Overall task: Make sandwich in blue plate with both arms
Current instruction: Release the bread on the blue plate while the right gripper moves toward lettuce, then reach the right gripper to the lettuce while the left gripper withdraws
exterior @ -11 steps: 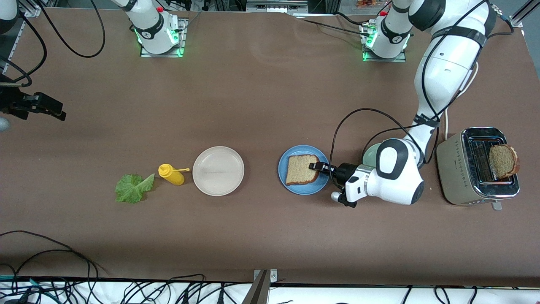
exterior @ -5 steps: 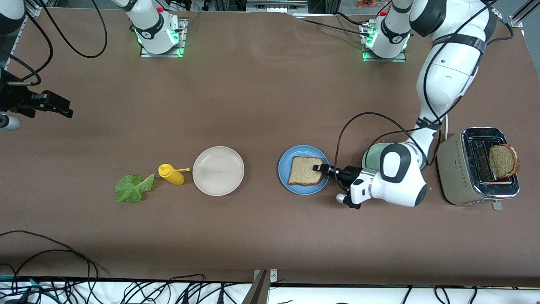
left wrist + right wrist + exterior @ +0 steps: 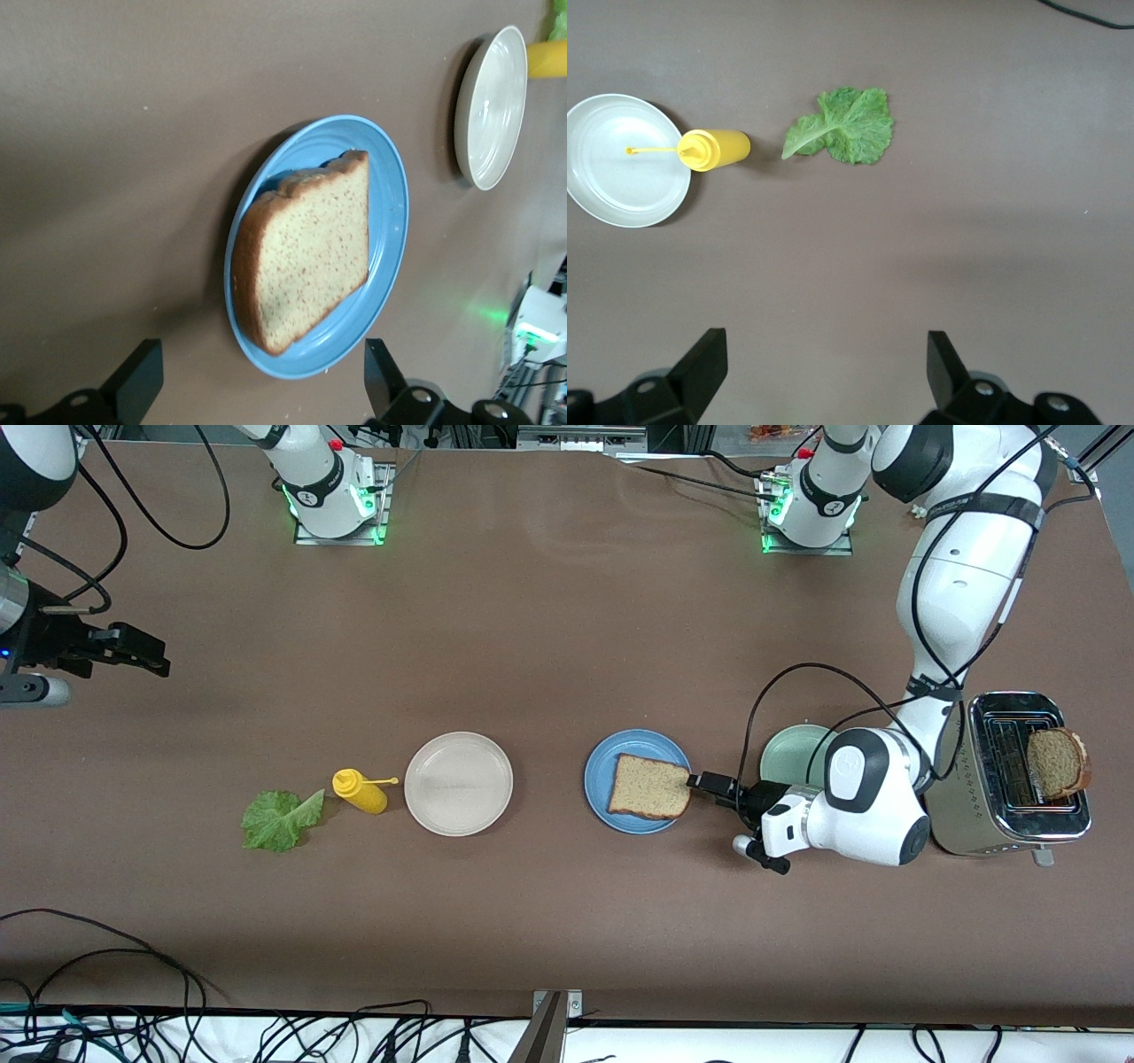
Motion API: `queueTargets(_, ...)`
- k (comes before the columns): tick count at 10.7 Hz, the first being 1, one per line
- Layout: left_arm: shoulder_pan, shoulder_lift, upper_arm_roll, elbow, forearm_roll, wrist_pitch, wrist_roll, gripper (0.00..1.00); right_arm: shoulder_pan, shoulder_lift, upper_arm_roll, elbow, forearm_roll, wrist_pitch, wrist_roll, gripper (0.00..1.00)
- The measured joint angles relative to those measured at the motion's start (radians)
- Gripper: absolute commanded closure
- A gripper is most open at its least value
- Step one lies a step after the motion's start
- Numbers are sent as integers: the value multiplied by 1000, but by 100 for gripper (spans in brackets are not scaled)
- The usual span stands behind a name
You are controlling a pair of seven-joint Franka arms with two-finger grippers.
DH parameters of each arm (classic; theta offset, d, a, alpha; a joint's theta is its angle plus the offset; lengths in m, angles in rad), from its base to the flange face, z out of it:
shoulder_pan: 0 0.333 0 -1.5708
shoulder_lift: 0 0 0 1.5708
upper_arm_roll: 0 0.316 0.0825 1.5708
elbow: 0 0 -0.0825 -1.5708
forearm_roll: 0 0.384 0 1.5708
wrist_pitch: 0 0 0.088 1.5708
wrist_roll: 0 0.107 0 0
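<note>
Since the earlier frame, your left arm [image 3: 961, 593] drew back from the blue plate [image 3: 599, 779] toward the toaster [image 3: 1005, 775], leaving the bread slice [image 3: 649, 786] flat on the plate, while your right arm edged inward from its end of the table. The plate served as the landmark: the toaster with a second slice [image 3: 1057, 762] stood well toward the left arm's end, the pale-green plate [image 3: 791, 755] sat between them, the cream plate [image 3: 458, 783] lay beside the blue plate toward the right arm's end, then the mustard bottle [image 3: 359, 791] and lettuce leaf [image 3: 281, 820].

To finish well, you should have cleared the plate without nudging the slice.

The left gripper [image 3: 709, 784] stood wide open at the plate's rim, holding nothing. The right gripper [image 3: 142, 654] hovered over bare table, open and empty.
</note>
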Motion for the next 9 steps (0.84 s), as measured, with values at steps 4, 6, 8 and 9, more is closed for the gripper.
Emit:
queueTargets(4,33,-141,-1,18,224,-73,-2,0,0,68,0,-1,0,47,-1,0)
queueTargets(6,50,-248,-1,20,340,-148,-2,0,0,113,0,-2,1,101,-14,0)
queueTargets(8,59,-334,3,19,442,-203,-3,0,0,175,0,-6,6,203,-45,0)
queueTargets(9,66,-370,4,20,478,-230,-3,0,-1,210,0,-7,26,245,-52,0)
